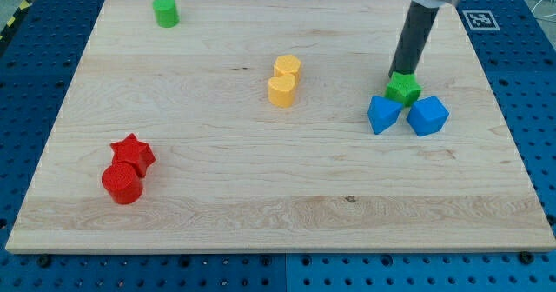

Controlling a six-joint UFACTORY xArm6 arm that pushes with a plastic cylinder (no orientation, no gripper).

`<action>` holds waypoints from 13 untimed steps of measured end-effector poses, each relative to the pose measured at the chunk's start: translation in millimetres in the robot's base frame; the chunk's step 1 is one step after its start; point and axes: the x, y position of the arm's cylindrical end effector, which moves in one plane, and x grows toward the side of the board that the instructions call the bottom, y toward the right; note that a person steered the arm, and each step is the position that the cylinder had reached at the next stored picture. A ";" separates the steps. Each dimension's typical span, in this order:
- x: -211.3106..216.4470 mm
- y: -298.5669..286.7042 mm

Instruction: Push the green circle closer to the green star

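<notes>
The green circle (166,12) is a short cylinder near the top left of the wooden board (261,196). The green star (403,89) sits at the view's right, touching two blue blocks below it. My tip (400,70) is at the star's top edge, touching or almost touching it. The rod rises from there to the view's top right. The tip is far to the right of the green circle.
A blue block (383,114) and a second blue block (427,116) lie just below the star. Two yellow blocks (284,81) sit together mid-board. A red star (133,153) and a red cylinder (122,183) sit at the lower left.
</notes>
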 end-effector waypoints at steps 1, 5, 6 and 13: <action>-3.8 2.1; -55.3 -114.5; -71.5 -160.0; -161.2 -395.7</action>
